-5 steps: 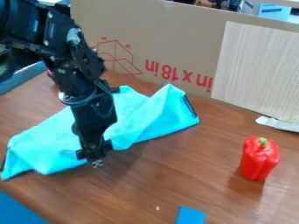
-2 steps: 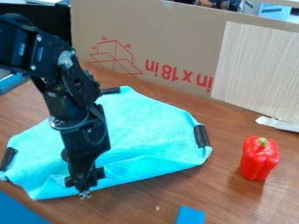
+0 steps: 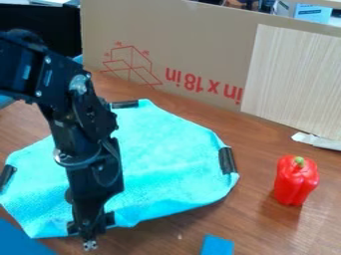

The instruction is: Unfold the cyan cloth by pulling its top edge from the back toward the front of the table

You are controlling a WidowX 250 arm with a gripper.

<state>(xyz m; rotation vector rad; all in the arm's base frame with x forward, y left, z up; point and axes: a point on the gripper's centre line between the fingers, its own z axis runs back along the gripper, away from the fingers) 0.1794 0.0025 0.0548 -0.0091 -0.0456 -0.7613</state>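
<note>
The black gripper hangs low at the lower left, at the front edge of a turquoise cloth, and is shut on that edge. Broadly spread on the brown table, the cloth has wrinkles along its front side. Black strips mark its border: one at the back, one at the right and one at the left. Part of the cloth is hidden behind the arm.
A red toy pepper stands on the table at the right. Nearer the front lies a blue piece, with another blue surface at the lower left. A cardboard panel borders the back.
The gripper has moved toward the front and slightly left, drawing the cloth's edge along. From folded and bunched, the cloth has opened out flatter, uncovering the right strip more fully.
</note>
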